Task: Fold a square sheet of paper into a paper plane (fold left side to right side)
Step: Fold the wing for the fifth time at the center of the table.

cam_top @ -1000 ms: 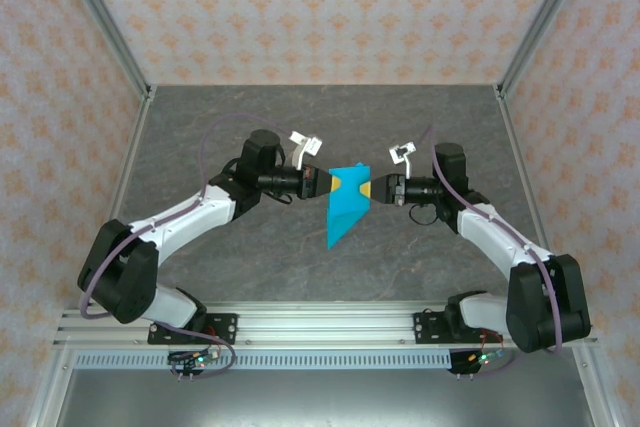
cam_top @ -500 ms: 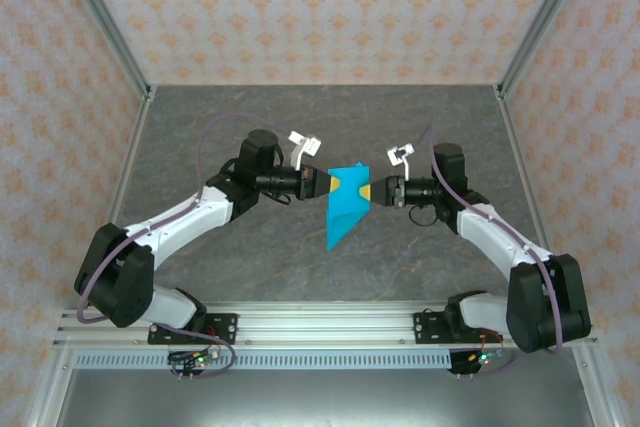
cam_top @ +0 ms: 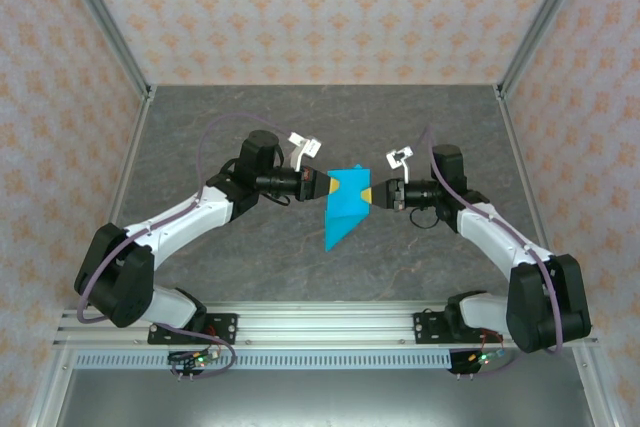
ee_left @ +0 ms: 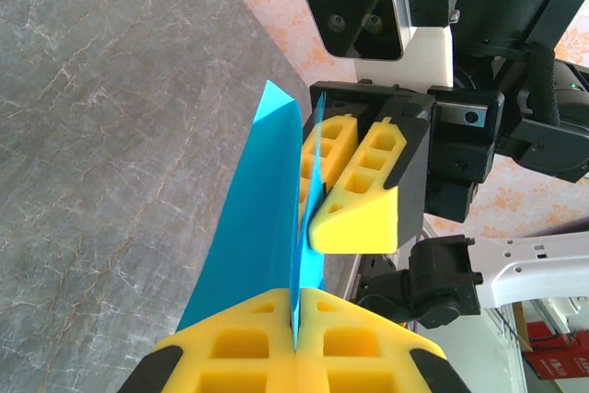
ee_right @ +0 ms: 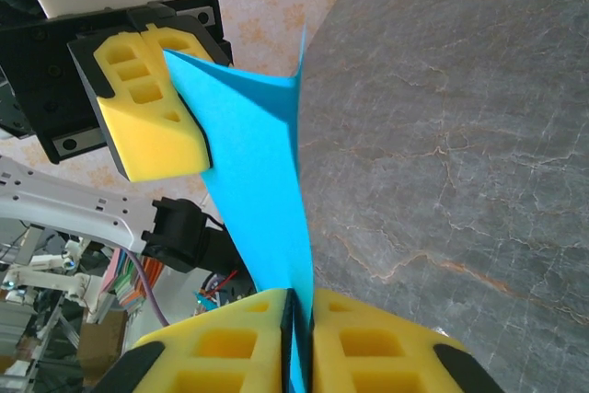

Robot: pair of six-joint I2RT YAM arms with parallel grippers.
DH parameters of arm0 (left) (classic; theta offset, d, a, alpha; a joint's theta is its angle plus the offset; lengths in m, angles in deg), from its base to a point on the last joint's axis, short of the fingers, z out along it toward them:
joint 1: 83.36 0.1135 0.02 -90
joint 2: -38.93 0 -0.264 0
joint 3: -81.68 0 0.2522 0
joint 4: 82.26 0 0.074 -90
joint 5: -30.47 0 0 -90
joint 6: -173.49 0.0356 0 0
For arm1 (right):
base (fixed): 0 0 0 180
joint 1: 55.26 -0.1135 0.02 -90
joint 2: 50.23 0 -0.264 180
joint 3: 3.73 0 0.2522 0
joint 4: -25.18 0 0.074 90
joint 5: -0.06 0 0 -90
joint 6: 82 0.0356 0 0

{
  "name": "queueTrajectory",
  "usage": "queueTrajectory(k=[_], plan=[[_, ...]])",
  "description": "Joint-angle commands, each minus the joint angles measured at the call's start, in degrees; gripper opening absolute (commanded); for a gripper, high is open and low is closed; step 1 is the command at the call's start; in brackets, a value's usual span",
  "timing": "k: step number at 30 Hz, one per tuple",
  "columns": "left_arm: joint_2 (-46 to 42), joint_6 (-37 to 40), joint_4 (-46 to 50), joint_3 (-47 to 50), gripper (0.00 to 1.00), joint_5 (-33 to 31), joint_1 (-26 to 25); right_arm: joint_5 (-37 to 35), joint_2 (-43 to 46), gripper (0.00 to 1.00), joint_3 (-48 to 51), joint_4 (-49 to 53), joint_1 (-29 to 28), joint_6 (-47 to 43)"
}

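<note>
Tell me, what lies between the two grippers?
The folded blue paper spans the gap. The left gripper and the right gripper each pinch one side of it, as the top view shows.

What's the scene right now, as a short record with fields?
item: blue paper, folded, narrow tip toward the arm bases
left pincer: shut on the paper's upper left edge
right pincer: shut on its upper right edge
surface: grey table
</note>
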Motion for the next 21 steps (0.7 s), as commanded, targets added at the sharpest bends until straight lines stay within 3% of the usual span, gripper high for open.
queueTrajectory(k=[1, 7, 10, 12, 14, 17, 21], plan=[[-0.7, 1.8, 0.9, -0.4, 0.00, -0.5, 0.1, 0.5, -0.7, 0.07, -2.8, 2.2, -0.3, -3.4], [0.0, 2.9, 2.9, -0.2, 0.02, -1.8, 0.4, -0.1, -4.7, 0.00, -5.3, 7.7, -1.2, -6.0], [0.3, 4.0, 5.1, -0.1, 0.27, -4.3, 0.7, -2.1, -7.2, 0.00, -7.0, 12.0, -2.0, -7.5], [0.0, 5.3, 8.0, -0.2, 0.48, -7.9, 1.1, -3.7, -9.3, 0.00, -8.1, 13.9, -2.2, -7.1], [-0.9, 7.9, 13.6, -1.0, 0.57, -15.6, 1.3, -5.1, -12.0, 0.00, -8.4, 13.7, -2.4, -5.2], [-1.6, 9.5, 19.7, -1.6, 0.62, -27.9, 1.2, -8.9, -18.5, 0.00, -8.8, 12.7, -2.9, -1.7], [-3.4, 9.5, 19.9, 0.4, 0.63, -32.9, -0.3, -12.4, -27.1, 0.00, -11.1, 11.4, -3.0, 4.0]])
